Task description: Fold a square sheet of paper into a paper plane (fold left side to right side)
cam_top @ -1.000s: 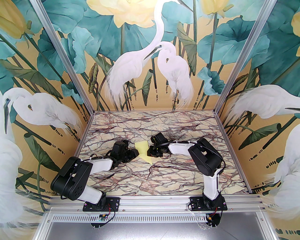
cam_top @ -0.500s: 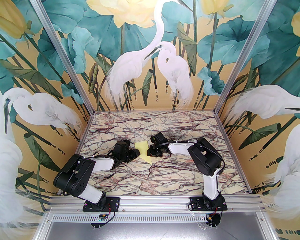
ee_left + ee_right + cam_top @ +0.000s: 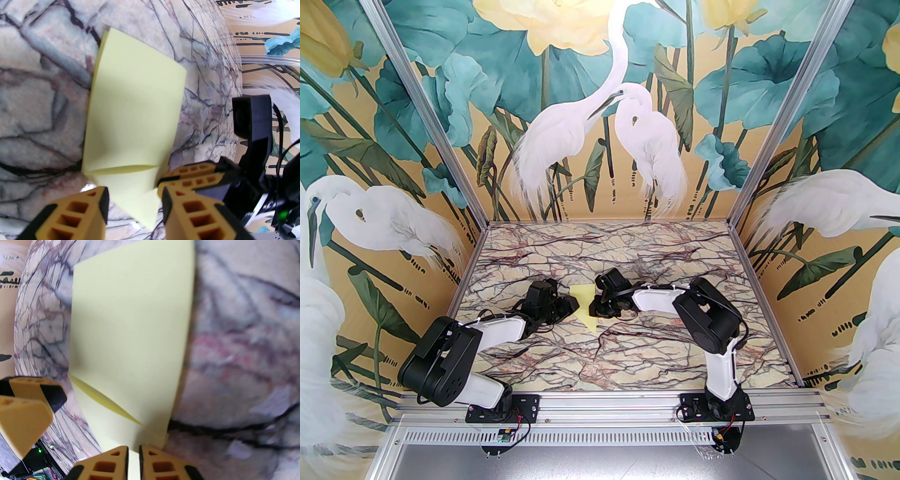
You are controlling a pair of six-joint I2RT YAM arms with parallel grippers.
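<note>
— While the right gripper (image 3: 134,452) is clamped on the near edge of the square sheet of paper (image 3: 131,333), pads almost touching with yellow paper in the slit, what is the left gripper (image 3: 133,198) doing?

— Standing open. From its own wrist, its two fingers sit well apart, one on each side of the sheet's lower flap. Neither presses on it, as far as I can tell.

— And what has changed in the last second?

— From above, the right gripper (image 3: 595,307) has slid leftward, toward the left gripper (image 3: 573,304). The sheet (image 3: 585,296) has gone with it: its near tip now lies further left, and less yellow shows between the two grippers.

— Meaning what for the fold?

— I judge the paper is being dragged or lined up, not creased. The upper layer is laid over the lower one, but a gap stands open along the fold, so it needs pressing flat.

— Which view tells you that?

— The wrist views. The right one shows the shadowed wedge between the layers and the pinch itself. The left one shows the right fingers (image 3: 189,170) biting the sheet's corner, just beside its own open jaws. The overhead view cannot settle either grip, but it places the sheet: on the marble table (image 3: 628,361), about mid-table, between the two grippers.
</note>
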